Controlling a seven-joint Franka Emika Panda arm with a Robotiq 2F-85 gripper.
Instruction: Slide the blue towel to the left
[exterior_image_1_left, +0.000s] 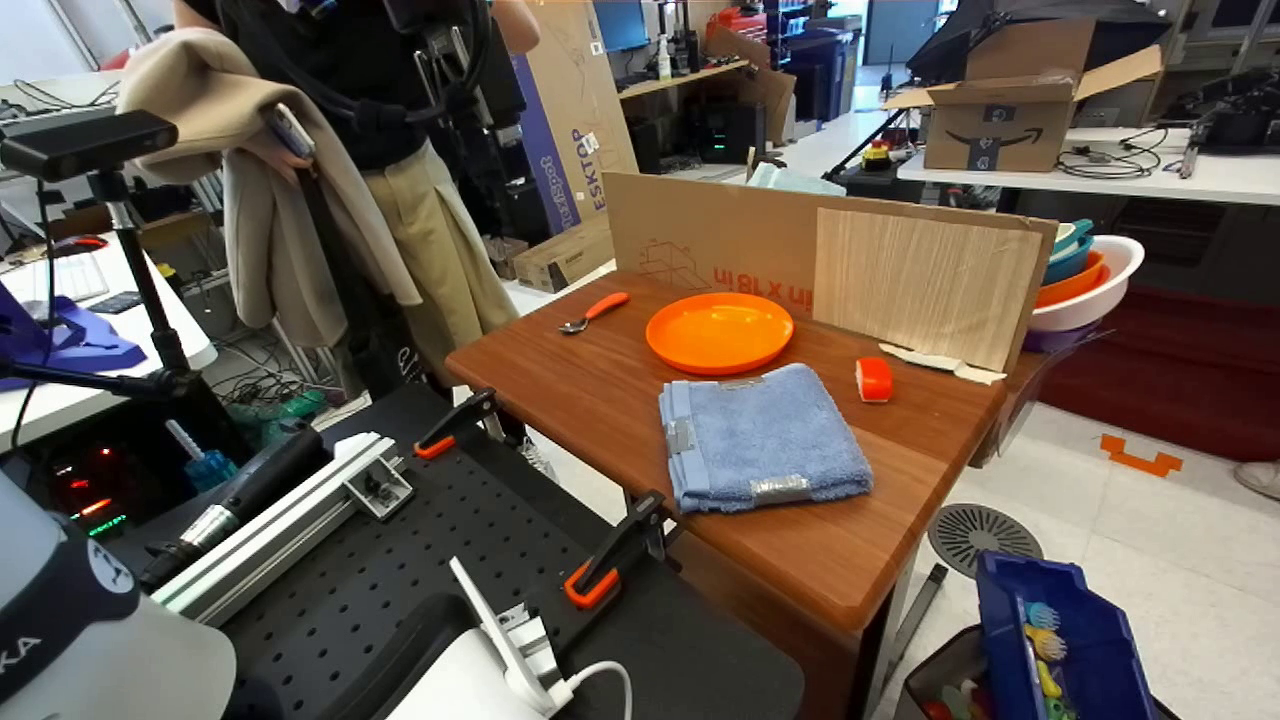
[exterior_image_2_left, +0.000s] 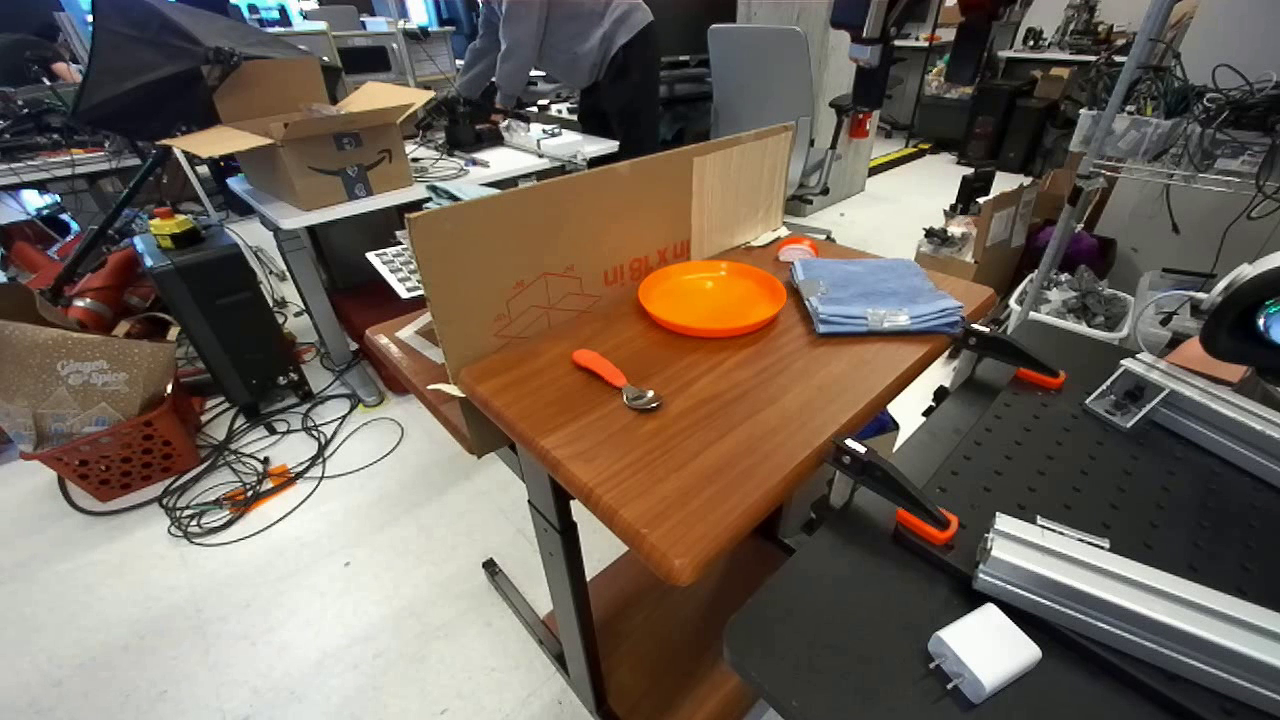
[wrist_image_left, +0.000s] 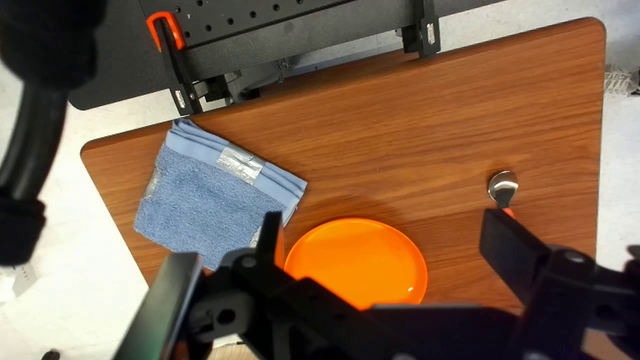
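Note:
The blue towel lies folded and flat on the brown table, with silver tape on its edges. It shows in both exterior views (exterior_image_1_left: 765, 435) (exterior_image_2_left: 870, 285) and at the left of the wrist view (wrist_image_left: 205, 205). In the wrist view it lies near one short end of the table. My gripper (wrist_image_left: 382, 225) is open, with its fingers wide apart and nothing between them. It is above the table, over the area of the orange plate (wrist_image_left: 357, 260), and apart from the towel. The left finger overlaps a small part of the towel's near corner in the wrist view.
The orange plate sits beside the towel in both exterior views (exterior_image_1_left: 720, 333) (exterior_image_2_left: 712, 298). A spoon with an orange handle (exterior_image_2_left: 620, 380) lies beside the plate. A small red-orange object (exterior_image_1_left: 873, 380) is near the cardboard panel (exterior_image_1_left: 700, 225). Black clamps (exterior_image_1_left: 620, 550) grip the edge of the black bench beside the table.

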